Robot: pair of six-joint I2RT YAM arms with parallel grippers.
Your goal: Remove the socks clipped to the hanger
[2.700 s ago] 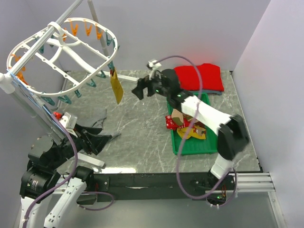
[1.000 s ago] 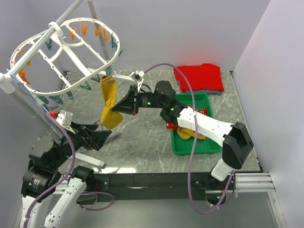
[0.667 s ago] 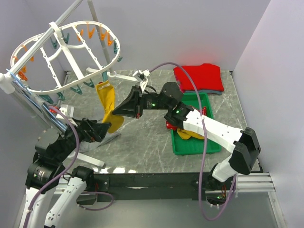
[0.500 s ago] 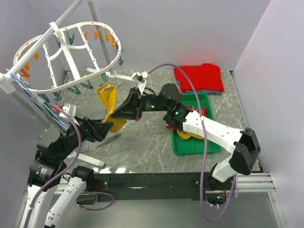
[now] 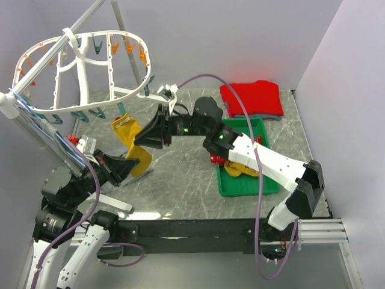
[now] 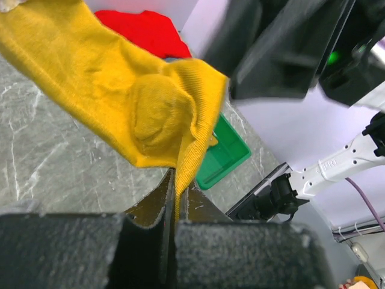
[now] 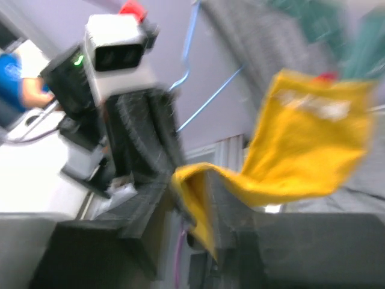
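A mustard-yellow sock (image 5: 131, 139) hangs below the white hanger (image 5: 81, 75) at the upper left. Its cuff reaches a teal clip (image 5: 121, 109); I cannot tell if the clip still grips it. My left gripper (image 5: 133, 164) is shut on the sock's lower end. The left wrist view shows the fabric (image 6: 150, 114) pinched between the jaws of the left gripper (image 6: 174, 198). My right gripper (image 5: 145, 136) is right beside the sock with its jaws apart. In the right wrist view a fold of the sock (image 7: 301, 162) lies loose in the gap of the right gripper (image 7: 192, 201). More socks (image 5: 236, 166) lie in the tray.
A green tray (image 5: 240, 185) sits on the marble table right of centre. A folded red garment (image 5: 252, 97) lies at the back right. The hanger's metal stand (image 5: 36, 129) rises at the left. Orange and teal clips (image 5: 129, 45) line the hanger's rim.
The left gripper has closed on the sock's lower end. The right gripper's jaws have closed and are now opening again around the sock. The hanger has turned a little.
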